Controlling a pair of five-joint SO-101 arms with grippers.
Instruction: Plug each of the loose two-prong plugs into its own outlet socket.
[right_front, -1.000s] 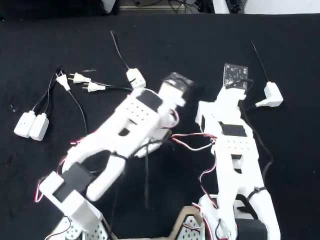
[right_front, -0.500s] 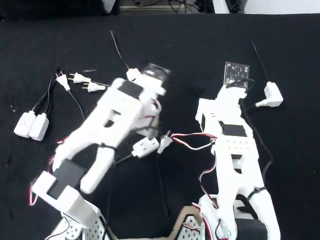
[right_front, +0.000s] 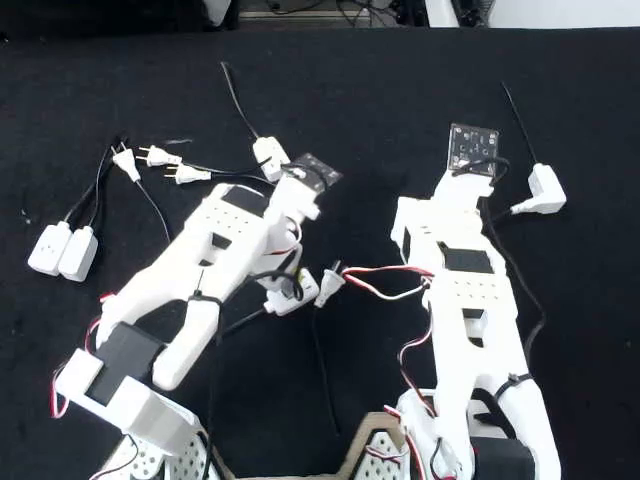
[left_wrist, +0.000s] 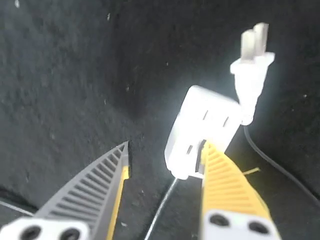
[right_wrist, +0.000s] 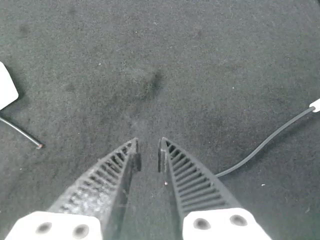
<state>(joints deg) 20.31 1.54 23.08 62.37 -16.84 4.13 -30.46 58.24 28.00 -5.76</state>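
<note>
In front of left hand (left_wrist: 165, 147), partly within spread jaws: outlet socket (left_wrist: 202, 125)

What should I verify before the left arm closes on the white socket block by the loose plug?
1. Left gripper open: ok.
2. White plastic socket block centred between the fingers: not ok; it sits at the yellow finger, which overlaps its edge.
3. White two-prong plug free: ok; beside the block, not inserted.
4. Block's thin cord clear of the gap: not ok; it runs between the fingers.
5. Right gripper empty: ok; over bare black cloth.
</note>
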